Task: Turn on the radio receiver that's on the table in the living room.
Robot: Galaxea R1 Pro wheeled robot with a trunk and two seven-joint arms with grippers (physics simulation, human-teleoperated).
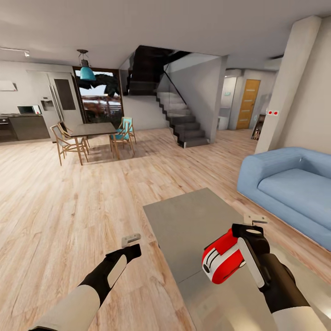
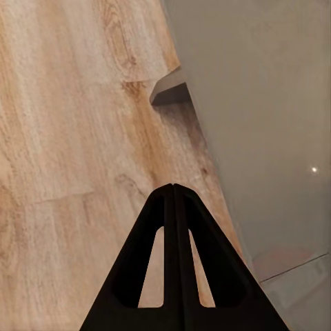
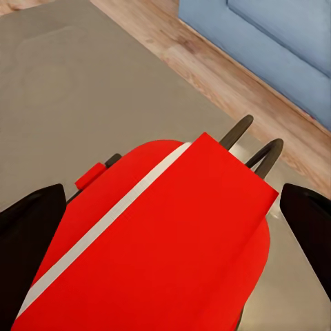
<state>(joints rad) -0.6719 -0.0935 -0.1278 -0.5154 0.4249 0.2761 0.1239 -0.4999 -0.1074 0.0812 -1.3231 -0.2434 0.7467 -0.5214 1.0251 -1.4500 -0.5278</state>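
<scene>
The glossy red radio receiver [image 1: 224,260], white band along its body, sits between the fingers of the right gripper [image 1: 250,230], above the near part of the grey tabletop [image 1: 193,220]. In the right wrist view the radio receiver [image 3: 158,241] lies between the two black fingers [image 3: 31,227], which flank its sides; whether they press it cannot be told. The left gripper [image 1: 131,240] hangs over the wooden floor [image 1: 69,202] just beside the tabletop's left edge, its fingers [image 2: 162,221] pressed together to a point. A blue sofa [image 1: 294,184] stands to the right of the tabletop. Farther back are a dark dining table [image 1: 94,129] with wooden chairs [image 1: 64,142], a teal pendant lamp [image 1: 87,73] and a dark staircase [image 1: 181,119].
</scene>
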